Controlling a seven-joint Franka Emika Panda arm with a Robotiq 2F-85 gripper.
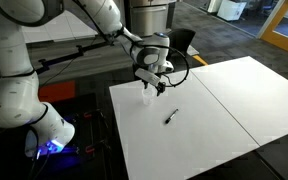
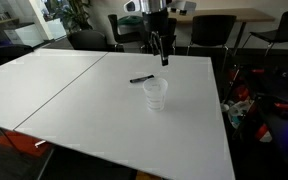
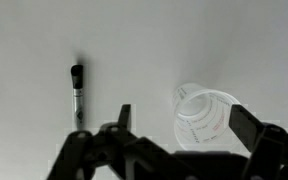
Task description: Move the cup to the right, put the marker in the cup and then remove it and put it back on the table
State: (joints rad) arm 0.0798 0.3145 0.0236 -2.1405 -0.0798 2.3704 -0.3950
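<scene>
The small clear plastic cup point(image 2: 156, 95) is standing upright on the white flat surface point(image 2: 74, 100). It is looking thin-walled, light and easy to crush or tip, so I'd judge a gentle squeeze across its round sides, below the rim, is suiting it best. The short black stick-shaped marker point(image 2: 141, 79) is lying just beside it, stiff, slim and apt to roll. The end effector point(image 2: 163, 55) is hovering above the cup, fingers spread wide, grasping nothing.

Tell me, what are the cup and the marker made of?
The cup looks like thin clear plastic: the white table shows right through it. The marker seems to be hard plastic, with a black cap and a paler barrel, though it is too small to be sure.
</scene>
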